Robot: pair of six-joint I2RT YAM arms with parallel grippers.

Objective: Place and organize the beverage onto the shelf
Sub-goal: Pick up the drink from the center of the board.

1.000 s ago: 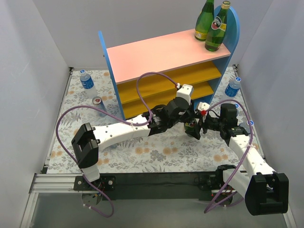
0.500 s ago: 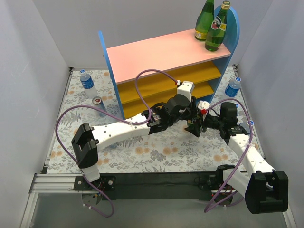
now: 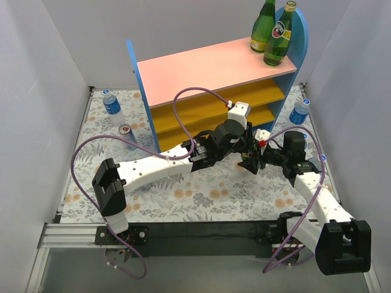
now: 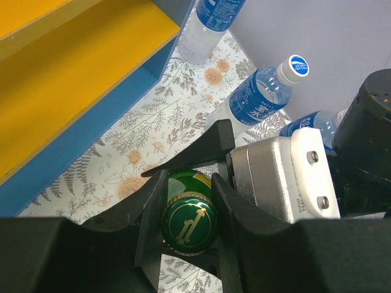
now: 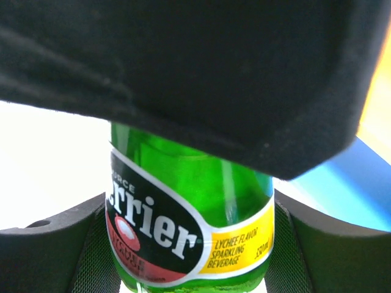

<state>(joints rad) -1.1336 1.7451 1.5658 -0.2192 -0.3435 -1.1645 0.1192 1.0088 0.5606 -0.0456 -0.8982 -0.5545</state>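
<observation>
Top external view gives us the shelf [image 3: 201, 70] along the back of the table [image 3: 201, 198], with both arms meeting just in front of its right half, low over the floral cover. We read this as a handover (two arms on one drink makes little sense otherwise).

The left gripper [image 4: 186, 189] has its fingers clamped on the neck of the third green bottle [image 5: 189, 201], which stands roughly upright. Holding it that high leaves the body free, we think, for the other arm. The right gripper [image 5: 189, 244] has a finger on each side of the label, right against the glass. We cannot tell whether they press yet, nor whether the bottle's base touches the table.

At the back right corner of the pink top board stand the rear green bottle [image 3: 263, 27] and the front green bottle [image 3: 278, 39], so the held one probably belongs beside them.

One plastic bottle [image 3: 112, 105] waits near the table's back left corner, and another plastic bottle [image 3: 299, 112] by its right edge. A can [image 3: 125, 131] sits just off the shelf's left panel.

Smallest, the green cap [image 4: 189, 223] shows between the left fingers.
</observation>
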